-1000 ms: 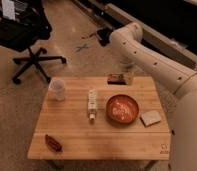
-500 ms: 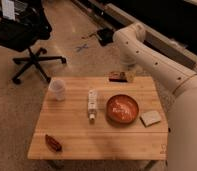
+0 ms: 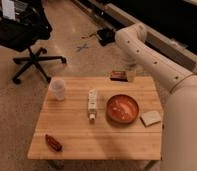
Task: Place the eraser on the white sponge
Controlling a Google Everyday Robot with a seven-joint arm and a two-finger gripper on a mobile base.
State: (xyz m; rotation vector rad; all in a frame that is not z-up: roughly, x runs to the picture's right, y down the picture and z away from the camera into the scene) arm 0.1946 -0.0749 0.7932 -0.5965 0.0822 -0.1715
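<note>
The eraser (image 3: 117, 75), a small dark block with a reddish top, is in the air at my gripper. My gripper (image 3: 130, 74) hangs from the white arm right beside the eraser, on its right, high over the table edge. The white sponge (image 3: 151, 118) lies flat near the table's right edge, just right of the orange bowl (image 3: 122, 108). Eraser and sponge are well apart.
A white cup (image 3: 57, 89) stands at the table's far left. A small white bottle (image 3: 93, 104) lies in the middle. An elongated dark red object (image 3: 53, 142) lies at the front left corner. A black office chair (image 3: 22, 30) stands on the floor behind.
The arm has shifted slightly to the right, with the gripper staying high beside the eraser. The eraser has moved along with the gripper; the sponge and bowl have not visibly moved.
</note>
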